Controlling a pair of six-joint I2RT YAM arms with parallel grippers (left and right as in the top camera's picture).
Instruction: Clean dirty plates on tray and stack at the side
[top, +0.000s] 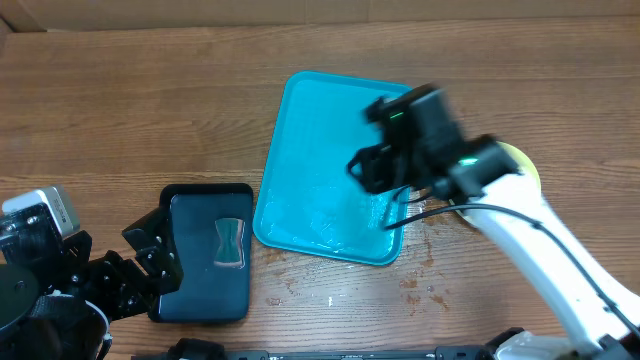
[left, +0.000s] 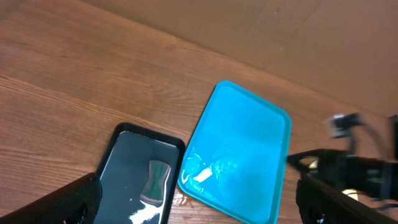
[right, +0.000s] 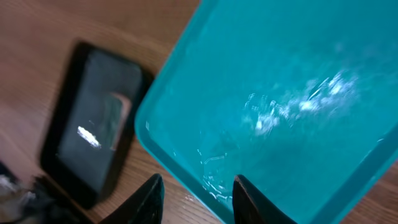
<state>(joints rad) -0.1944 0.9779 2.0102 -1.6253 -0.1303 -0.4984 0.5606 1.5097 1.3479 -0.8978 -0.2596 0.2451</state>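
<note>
The turquoise tray (top: 300, 130) lies in the middle of the table with no plates on it, only water streaks near its front edge. It also shows in the left wrist view (left: 249, 124) and the right wrist view (right: 298, 56). A yellow-green plate rim (top: 523, 160) shows on the table right of the tray, mostly hidden behind my right arm; other plates are hidden. My right gripper (top: 375, 170) (right: 196, 193) is open and empty, hovering over the tray. My left gripper (top: 158, 258) (left: 199, 211) is open and empty beside the black tray.
A smaller black tray (top: 190, 295) (left: 115, 155) (right: 68, 130) holding water and a grey-green sponge (top: 232, 243) (left: 155, 179) sits left of the turquoise tray. Wet spots (top: 420, 282) mark the wood by the tray's front right corner. A cardboard wall runs along the back.
</note>
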